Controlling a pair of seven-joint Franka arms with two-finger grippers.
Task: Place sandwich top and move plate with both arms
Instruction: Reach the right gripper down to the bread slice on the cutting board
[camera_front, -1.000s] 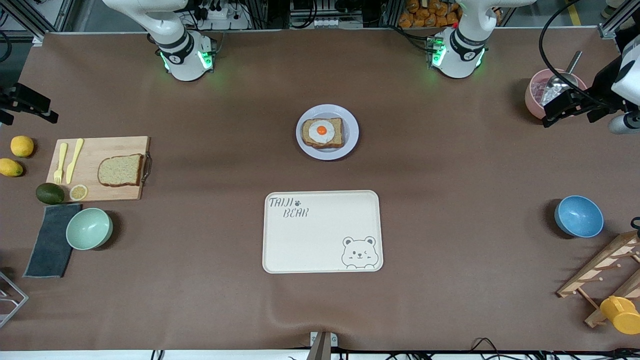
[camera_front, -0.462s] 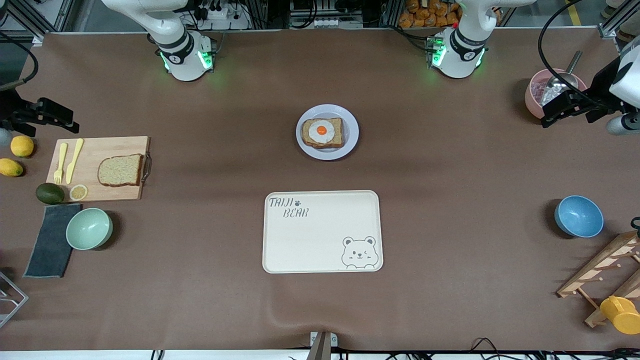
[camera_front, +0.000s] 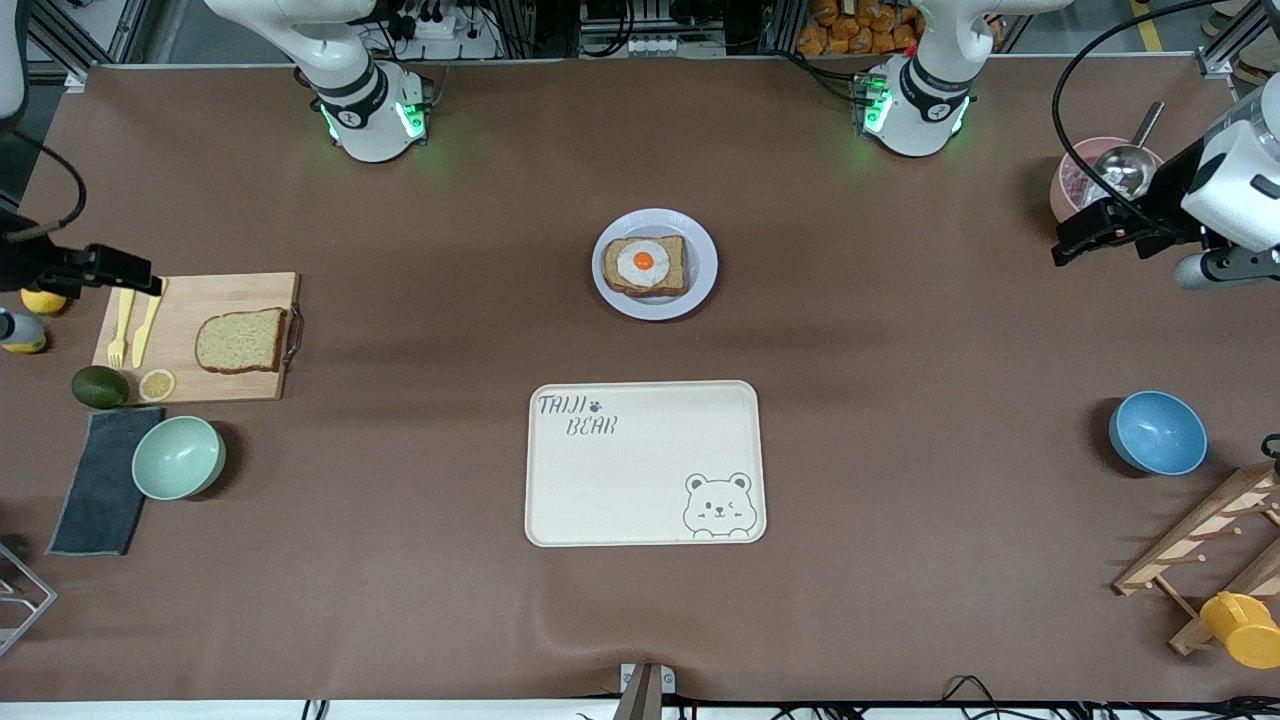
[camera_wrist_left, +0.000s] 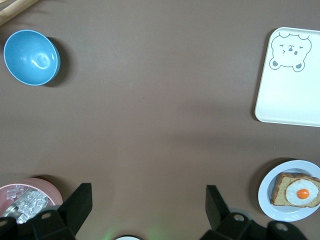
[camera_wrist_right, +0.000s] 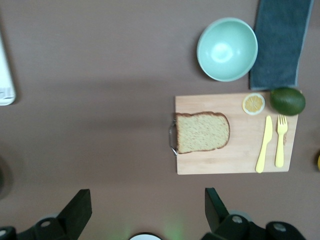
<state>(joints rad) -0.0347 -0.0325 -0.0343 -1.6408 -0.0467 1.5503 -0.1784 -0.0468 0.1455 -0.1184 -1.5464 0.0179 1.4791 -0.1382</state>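
The sandwich top (camera_front: 240, 340) (camera_wrist_right: 202, 132), a plain brown bread slice, lies on a wooden cutting board (camera_front: 200, 300) at the right arm's end of the table. The pale plate (camera_front: 703, 285) (camera_wrist_left: 267, 197) sits mid-table and carries a bread slice with a fried egg (camera_front: 645, 264). My right gripper (camera_front: 135, 275) (camera_wrist_right: 147, 205) hangs open and empty over the board's end, where a yellow fork and knife lie. Beside a pink bowl, my left gripper (camera_front: 1075, 245) (camera_wrist_left: 147, 205) is open over bare table with nothing in it.
A cream bear-printed tray (camera_front: 645, 463) lies nearer the front camera than the plate. By the board are a green bowl (camera_front: 178, 457), a dark cloth (camera_front: 100, 480), an avocado (camera_front: 100, 387) and a lemon slice. At the left arm's end stand the pink bowl (camera_front: 1070, 185), a blue bowl (camera_front: 1157, 432) and a wooden rack.
The right gripper has moved in over the cutting board's end. The left gripper has shifted a little away from the pink bowl toward the middle. Both stayed open.
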